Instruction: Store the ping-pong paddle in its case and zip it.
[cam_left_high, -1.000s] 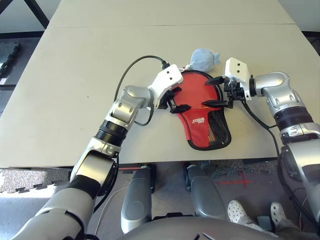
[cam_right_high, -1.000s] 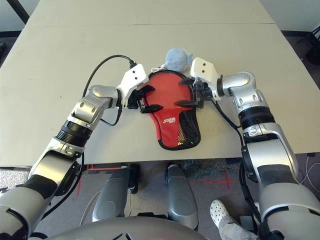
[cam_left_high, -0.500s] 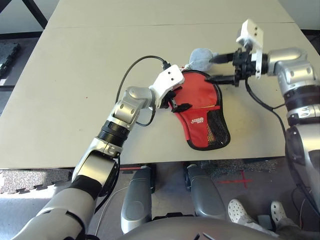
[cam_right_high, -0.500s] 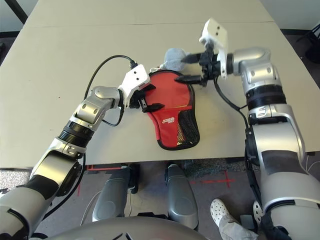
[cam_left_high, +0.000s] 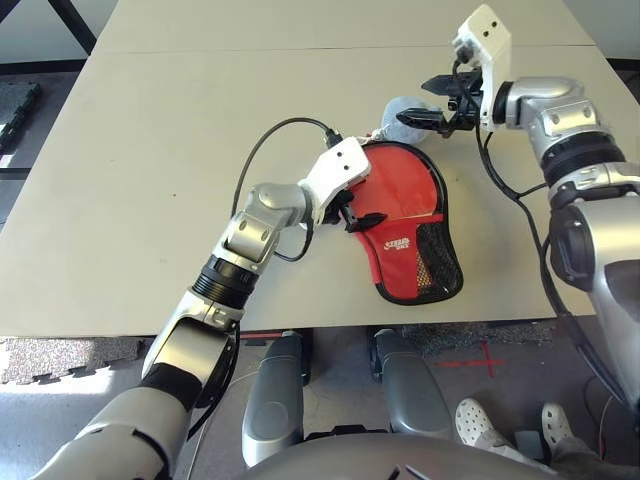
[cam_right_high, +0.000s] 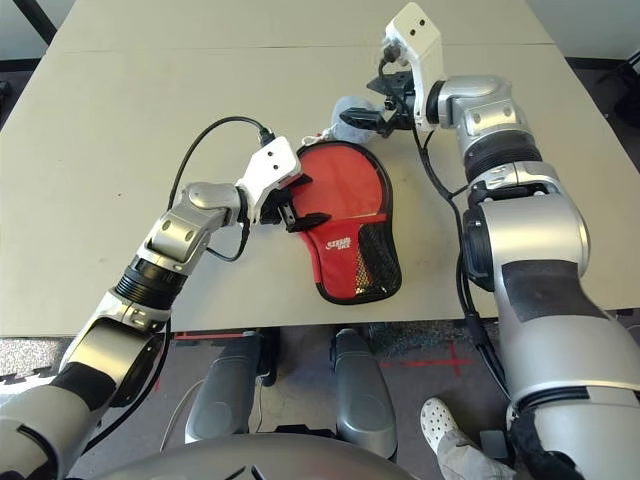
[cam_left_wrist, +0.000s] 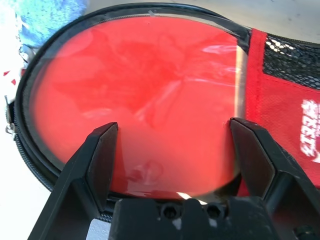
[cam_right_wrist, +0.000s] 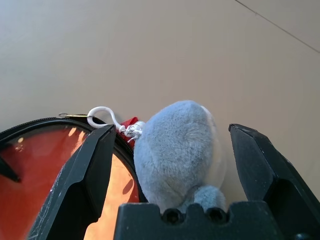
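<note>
Lying flat near the front edge of the counter (cam_left_high: 120, 150), the case (cam_left_high: 408, 225) is being pinned along its left rim by the left end effector (cam_left_high: 348, 210), whose fingers are spread wide with nothing gripped between them. The paddle (cam_left_wrist: 140, 100) is being seen inside the case as a glossy red round face ringed by the black zipper edge, so the round end is judged to be unzipped. The right end effector (cam_left_high: 425, 100) is being held above the far end of the case, its fingers (cam_right_wrist: 90, 165) also parted and empty, framing a small blue-grey plush toy that is touching the case's far rim. A white zipper pull loop (cam_right_wrist: 102, 115) is lying just beside that toy. For a clean zip, the pull rather than the toy is best being pinched, while the left side is being held down so the fabric is not being dragged along.
</note>
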